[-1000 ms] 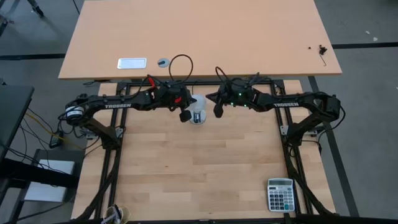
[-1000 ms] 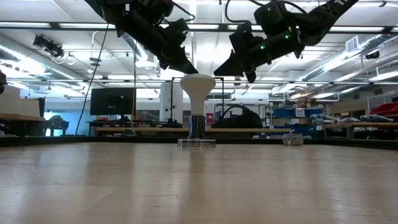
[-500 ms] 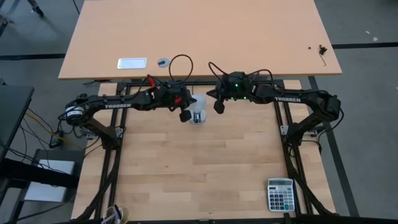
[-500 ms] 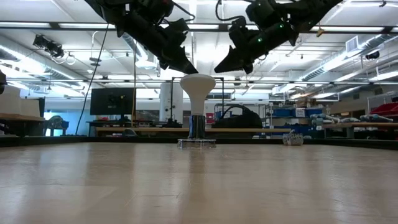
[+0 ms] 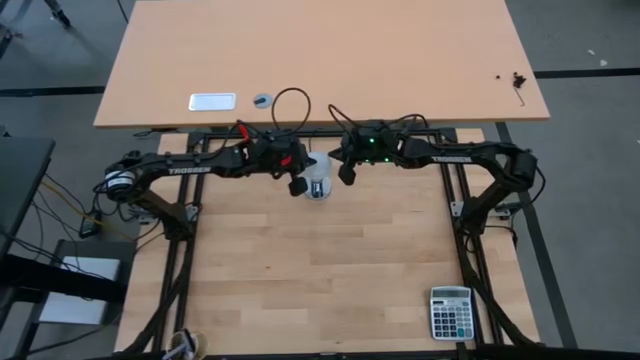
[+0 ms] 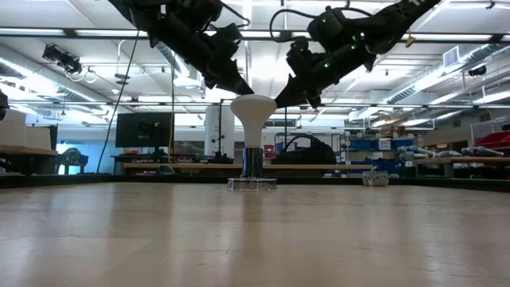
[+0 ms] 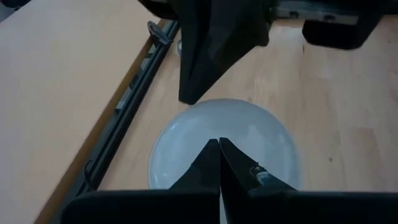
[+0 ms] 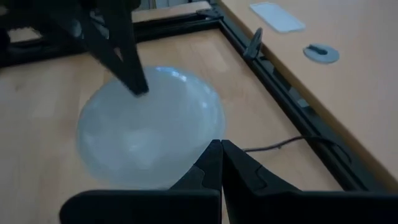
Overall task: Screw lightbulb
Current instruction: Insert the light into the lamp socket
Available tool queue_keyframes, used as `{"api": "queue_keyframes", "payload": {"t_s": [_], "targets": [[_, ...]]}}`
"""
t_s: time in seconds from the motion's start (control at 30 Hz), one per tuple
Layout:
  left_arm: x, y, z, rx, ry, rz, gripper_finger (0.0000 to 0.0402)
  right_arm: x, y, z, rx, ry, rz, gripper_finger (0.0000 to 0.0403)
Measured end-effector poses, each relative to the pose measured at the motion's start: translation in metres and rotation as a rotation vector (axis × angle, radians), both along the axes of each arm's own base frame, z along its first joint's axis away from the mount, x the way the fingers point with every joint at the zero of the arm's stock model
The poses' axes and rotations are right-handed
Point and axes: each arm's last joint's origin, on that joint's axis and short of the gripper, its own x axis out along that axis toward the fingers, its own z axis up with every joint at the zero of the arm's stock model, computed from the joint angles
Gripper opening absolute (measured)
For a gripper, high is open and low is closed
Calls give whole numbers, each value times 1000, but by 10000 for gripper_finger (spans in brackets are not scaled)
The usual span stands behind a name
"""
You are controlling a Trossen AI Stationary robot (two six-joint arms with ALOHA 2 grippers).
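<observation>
Across both dark arms, white lettering reads TROSSEN. Near the table's back edge, the white lightbulb [image 6: 253, 112] stands upright in a socket [image 6: 253, 163]. The left gripper [image 5: 298, 186] and right gripper [image 5: 345, 173] hang just above either side of its head, both clenched and holding nothing.

At the centre of the frame the white lightbulb [image 6: 253, 119] stands upright on the wooden bench [image 6: 255, 239], its narrow neck in a dark socket [image 6: 253, 163] on a flat base. The left hand [image 6: 241, 88] points down from the upper left, its tip just above the bulb's head. The right hand [image 6: 285, 100] slants in from the upper right, its tip just beside the head's edge.
</observation>
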Motion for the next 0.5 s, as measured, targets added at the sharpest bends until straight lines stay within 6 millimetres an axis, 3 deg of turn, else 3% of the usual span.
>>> {"api": "queue_keyframes", "payload": {"t_s": [0.5], "targets": [[-2,1,-2,1,21,23,0,-1,17,4,83,16,91,10]]}}
